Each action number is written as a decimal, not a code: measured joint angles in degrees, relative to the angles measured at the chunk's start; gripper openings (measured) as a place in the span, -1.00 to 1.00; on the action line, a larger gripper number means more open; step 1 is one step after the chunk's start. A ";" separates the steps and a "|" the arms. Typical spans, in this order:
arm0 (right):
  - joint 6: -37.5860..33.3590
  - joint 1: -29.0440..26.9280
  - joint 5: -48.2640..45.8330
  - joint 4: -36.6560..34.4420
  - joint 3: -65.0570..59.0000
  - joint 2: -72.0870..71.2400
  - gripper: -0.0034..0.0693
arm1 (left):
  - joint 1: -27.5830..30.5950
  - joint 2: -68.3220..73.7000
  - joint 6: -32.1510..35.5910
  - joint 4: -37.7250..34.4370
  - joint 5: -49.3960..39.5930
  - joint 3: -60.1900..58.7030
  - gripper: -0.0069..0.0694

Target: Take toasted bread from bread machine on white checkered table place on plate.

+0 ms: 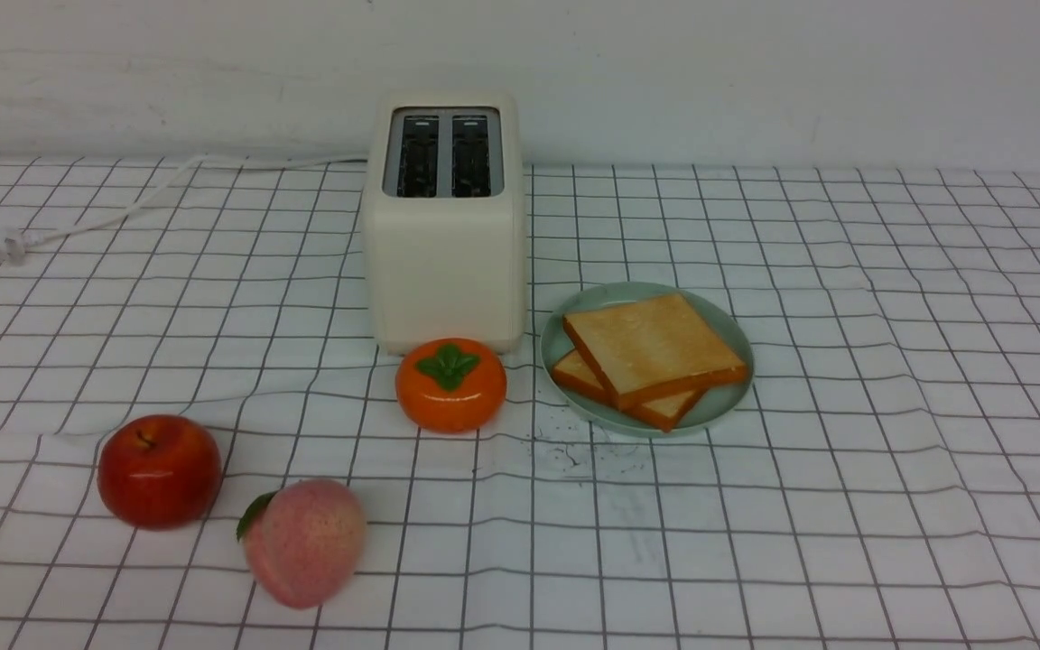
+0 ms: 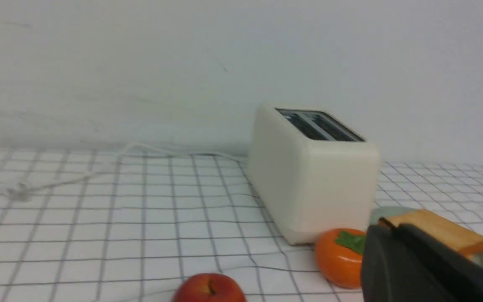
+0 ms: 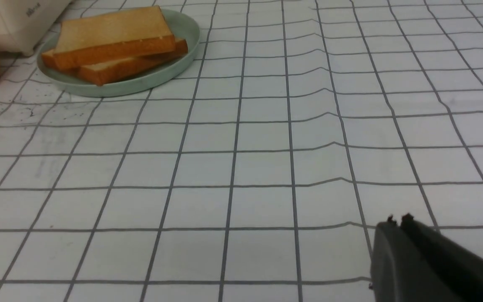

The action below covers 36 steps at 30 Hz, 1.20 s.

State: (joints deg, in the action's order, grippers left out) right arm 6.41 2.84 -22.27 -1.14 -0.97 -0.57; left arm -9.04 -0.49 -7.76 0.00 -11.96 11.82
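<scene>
Black hands are showing only in the wrist views, the left hand (image 2: 386, 228) and right hand (image 3: 397, 220) both pressed together, pinching nothing. Farther off, well apart from both, the toasted bread (image 1: 653, 348) is lying stacked on the plate (image 1: 728, 402) beside the bread machine (image 1: 444, 262).

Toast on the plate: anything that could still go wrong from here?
1. The toasted bread is stacked askew, the top slice overhanging the lower one; a nudge to the plate could slide it off.
2. The persimmon sits close against the bread machine and near the plate rim, so a sweeping arm could roll it.
3. The wrinkled white checkered table cloth could snag a low hand.
</scene>
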 joint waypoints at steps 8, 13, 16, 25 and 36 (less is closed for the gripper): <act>0.00 0.00 0.00 0.05 0.00 0.00 -0.90 | 4.94 -0.16 -5.09 -0.88 1.79 -12.31 -0.85; 0.00 0.00 -0.05 0.05 0.00 0.00 -0.89 | 4.23 -0.16 -12.35 1.84 -6.97 -13.39 -0.85; 0.00 0.00 -0.05 0.05 0.00 0.00 -0.88 | 4.23 -0.16 -13.67 2.20 -10.14 -13.52 -0.85; 0.00 0.00 -0.05 0.05 0.00 0.00 -0.85 | 4.23 -0.16 -14.11 2.21 -10.41 -13.52 -0.85; 0.00 0.00 -0.05 0.06 0.00 0.00 -0.82 | 4.23 -0.16 -14.29 2.21 -10.41 -13.52 -0.85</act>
State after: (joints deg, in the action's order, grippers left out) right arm 6.41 2.84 -22.32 -1.08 -0.97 -0.57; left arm -4.81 -0.66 -22.05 2.21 -22.38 -1.69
